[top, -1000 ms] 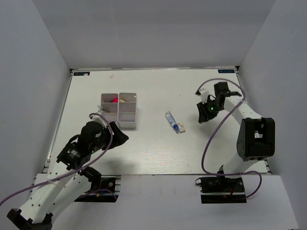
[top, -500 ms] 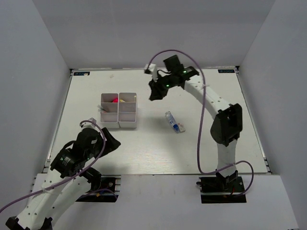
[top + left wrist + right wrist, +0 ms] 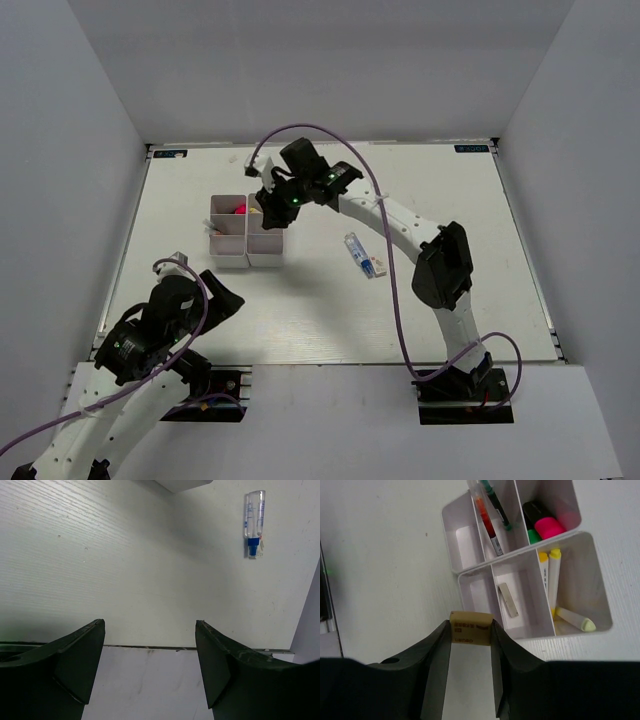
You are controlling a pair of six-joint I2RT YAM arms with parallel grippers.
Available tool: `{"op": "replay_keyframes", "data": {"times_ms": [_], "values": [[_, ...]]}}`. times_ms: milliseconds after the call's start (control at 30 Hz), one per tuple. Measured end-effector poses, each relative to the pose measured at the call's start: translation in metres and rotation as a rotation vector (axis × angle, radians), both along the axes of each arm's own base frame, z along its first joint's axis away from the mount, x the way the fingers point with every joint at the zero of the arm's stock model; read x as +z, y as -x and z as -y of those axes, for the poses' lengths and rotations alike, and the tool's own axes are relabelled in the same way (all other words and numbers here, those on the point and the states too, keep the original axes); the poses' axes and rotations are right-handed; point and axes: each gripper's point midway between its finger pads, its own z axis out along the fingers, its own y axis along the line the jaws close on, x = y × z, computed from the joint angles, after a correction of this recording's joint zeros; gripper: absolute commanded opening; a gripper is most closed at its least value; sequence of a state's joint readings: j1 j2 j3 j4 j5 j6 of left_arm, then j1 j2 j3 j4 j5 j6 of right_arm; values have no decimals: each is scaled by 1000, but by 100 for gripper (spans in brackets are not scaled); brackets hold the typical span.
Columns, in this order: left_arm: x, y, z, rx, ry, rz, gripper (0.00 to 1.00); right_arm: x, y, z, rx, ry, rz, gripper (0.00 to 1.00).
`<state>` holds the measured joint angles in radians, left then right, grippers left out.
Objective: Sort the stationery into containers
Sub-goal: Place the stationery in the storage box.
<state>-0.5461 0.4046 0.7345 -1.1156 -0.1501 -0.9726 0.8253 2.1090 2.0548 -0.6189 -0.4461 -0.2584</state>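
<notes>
Seen from above, the right pincer [image 3: 270,212] hangs over the white organizer [image 3: 230,262], and the blue-capped tube [image 3: 364,255] lies well apart from it on the table [image 3: 330,310]. The left wrist view shows the left pincer [image 3: 149,625] spread wide and empty above the table's near edge. In the right wrist view, the right pincer is clamped on a beige eraser [image 3: 471,627] close to the organizer compartment that holds a grey eraser [image 3: 508,600].

The white organizer [image 3: 475,594] holds a pink highlighter [image 3: 551,528], yellow-capped white pens [image 3: 549,580] and a grey eraser [image 3: 508,600]. The black right hand [image 3: 469,630] carries a beige eraser [image 3: 471,626]. A clear, blue-capped tube [image 3: 254,515] lies on the white worktop [image 3: 125,570].
</notes>
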Motion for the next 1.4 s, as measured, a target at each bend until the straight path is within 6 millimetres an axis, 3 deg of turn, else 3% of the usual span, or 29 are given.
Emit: {"op": "replay_keyframes", "data": {"times_ms": [200, 433, 500, 667, 833, 1133, 1267, 1300, 1400], "values": [[0, 0, 0, 3, 3, -1, 83, -23, 2, -23, 3, 34, 58, 17], [0, 0, 0, 4, 5, 1, 83, -52, -22, -19, -70, 118, 130, 20], [0, 0, 0, 4, 5, 1, 83, -53, -26, -17, -85, 131, 147, 20], [0, 0, 0, 4, 5, 1, 83, -51, -35, -16, -107, 137, 192, 39], [0, 0, 0, 3, 6, 2, 83, -51, -37, -15, -112, 146, 207, 50], [0, -2, 2, 3, 10, 8, 83, -51, -39, -14, -113, 154, 222, 51], [3, -4, 4, -2, 19, 16, 83, -51, -39, -14, -110, 154, 222, 35], [3, -6, 5, -3, 20, 17, 83, -50, -38, -13, -110, 153, 220, 24], [2, -12, 10, -15, 9, 7, 83, -44, -36, -6, -120, 151, 215, 7]]}}
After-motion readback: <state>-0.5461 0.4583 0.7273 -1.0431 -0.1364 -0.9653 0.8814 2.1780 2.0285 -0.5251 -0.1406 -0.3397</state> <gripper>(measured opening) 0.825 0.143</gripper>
